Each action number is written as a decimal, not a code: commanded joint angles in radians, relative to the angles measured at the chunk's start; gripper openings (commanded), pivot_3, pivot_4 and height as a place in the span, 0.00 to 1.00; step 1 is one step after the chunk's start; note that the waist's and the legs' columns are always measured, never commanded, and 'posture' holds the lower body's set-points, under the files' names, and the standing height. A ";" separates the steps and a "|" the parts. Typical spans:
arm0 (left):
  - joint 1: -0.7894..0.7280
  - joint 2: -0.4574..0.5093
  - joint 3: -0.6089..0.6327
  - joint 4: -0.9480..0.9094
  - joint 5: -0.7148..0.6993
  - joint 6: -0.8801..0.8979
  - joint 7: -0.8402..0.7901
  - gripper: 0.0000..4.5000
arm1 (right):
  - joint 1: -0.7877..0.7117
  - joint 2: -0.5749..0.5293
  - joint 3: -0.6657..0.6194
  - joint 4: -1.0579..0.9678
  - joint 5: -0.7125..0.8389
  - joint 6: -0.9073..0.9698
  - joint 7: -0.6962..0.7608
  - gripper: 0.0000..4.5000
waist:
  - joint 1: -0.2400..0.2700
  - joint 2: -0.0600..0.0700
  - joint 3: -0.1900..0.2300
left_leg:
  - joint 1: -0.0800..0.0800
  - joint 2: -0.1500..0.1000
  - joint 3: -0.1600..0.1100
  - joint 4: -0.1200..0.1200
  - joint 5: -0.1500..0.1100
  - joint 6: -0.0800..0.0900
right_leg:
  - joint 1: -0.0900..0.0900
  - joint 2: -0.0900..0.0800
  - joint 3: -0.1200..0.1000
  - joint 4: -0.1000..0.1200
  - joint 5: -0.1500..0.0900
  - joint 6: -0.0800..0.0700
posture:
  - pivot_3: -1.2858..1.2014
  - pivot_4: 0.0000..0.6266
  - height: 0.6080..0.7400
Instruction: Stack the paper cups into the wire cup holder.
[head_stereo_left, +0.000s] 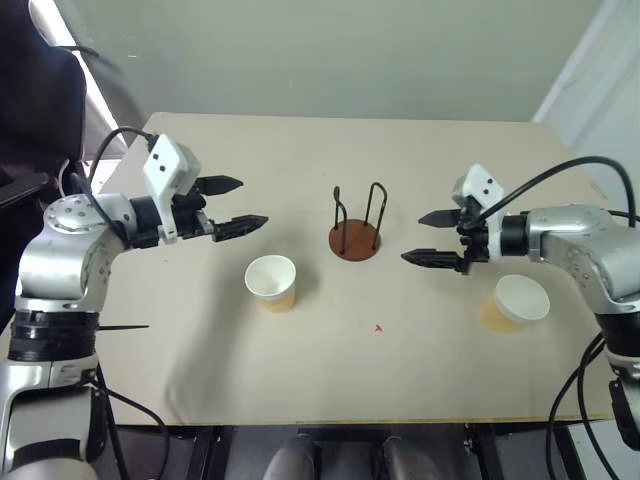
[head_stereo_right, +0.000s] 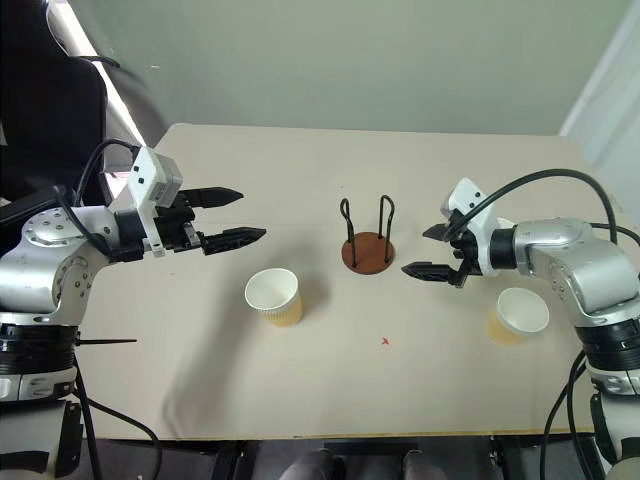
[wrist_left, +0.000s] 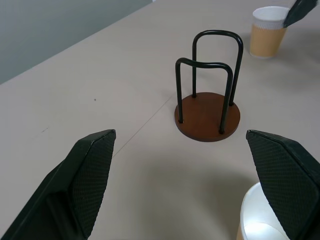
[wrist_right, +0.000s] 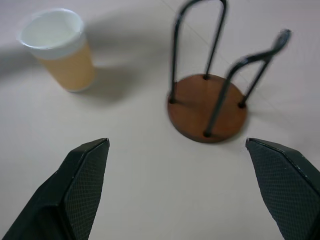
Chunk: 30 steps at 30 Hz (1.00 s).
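We are looking down on a pale beige table with the wire cup holder standing near its middle. The holder is showing a round reddish-brown disc base, flat on the table, with two thin black wire loops rising upright from it; the loops are standing apart on the disc, and nothing is sitting inside them.

We are seeing three paper cups, all upright and open side up, one mostly hidden behind our right gripper. The left cup is standing on the near left side of the holder, apart from it; the right cup is standing well off to the holder's right, nearer the table's right edge. Each is tapering toward its foot, showing white inside and at the rim, and tan-yellow on its outer wall.

Our left gripper is hanging above the table, left of the holder and beyond the left cup, with its two black fingers spread wide and nothing between them. Our right gripper is hanging just right of the holder and beyond the right cup, pointing toward the holder, fingers likewise spread wide and carrying nothing. Neither gripper is touching a cup or the holder.
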<state>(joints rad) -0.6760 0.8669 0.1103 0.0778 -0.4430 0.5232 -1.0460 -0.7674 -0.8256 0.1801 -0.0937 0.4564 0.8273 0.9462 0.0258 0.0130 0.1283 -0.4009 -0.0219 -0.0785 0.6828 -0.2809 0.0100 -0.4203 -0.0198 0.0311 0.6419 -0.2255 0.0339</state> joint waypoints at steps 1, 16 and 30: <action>0.002 0.018 0.033 -0.034 -0.006 -0.009 -0.002 1.00 | -0.058 0.044 0.006 0.043 -0.048 -0.044 -0.009 1.00 | -0.001 0.000 0.000 | 0.000 0.000 0.000 0.000 0.000 0.000 | 0.000 0.000 0.000 0.000 0.000 0.000 | 0.52 0.24 1.00; 0.012 0.094 0.033 -0.074 -0.113 0.123 -0.138 1.00 | -0.166 0.206 0.018 0.214 -0.176 -0.086 -0.053 1.00 | -0.003 0.000 0.000 | -0.003 0.000 -0.001 -0.001 0.000 0.000 | -0.003 0.000 -0.001 0.001 0.000 0.000 | 0.52 0.24 1.00; 0.003 0.096 0.025 -0.079 -0.107 0.135 -0.147 1.00 | -0.236 0.317 0.012 0.369 -0.254 -0.129 -0.102 1.00 | -0.004 0.000 0.000 | -0.004 0.000 -0.001 -0.001 0.000 -0.001 | -0.004 0.000 -0.001 0.001 0.000 0.000 | 0.52 0.24 1.00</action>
<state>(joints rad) -0.6534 0.9480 0.1182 0.0283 -0.5459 0.6602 -1.1939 -0.9707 -0.5151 0.2106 0.2784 0.2110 0.7158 0.8608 0.0215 0.0131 0.1283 -0.4048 -0.0219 -0.0793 0.6818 -0.2806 0.0093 -0.4241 -0.0198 0.0301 0.6425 -0.2256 0.0337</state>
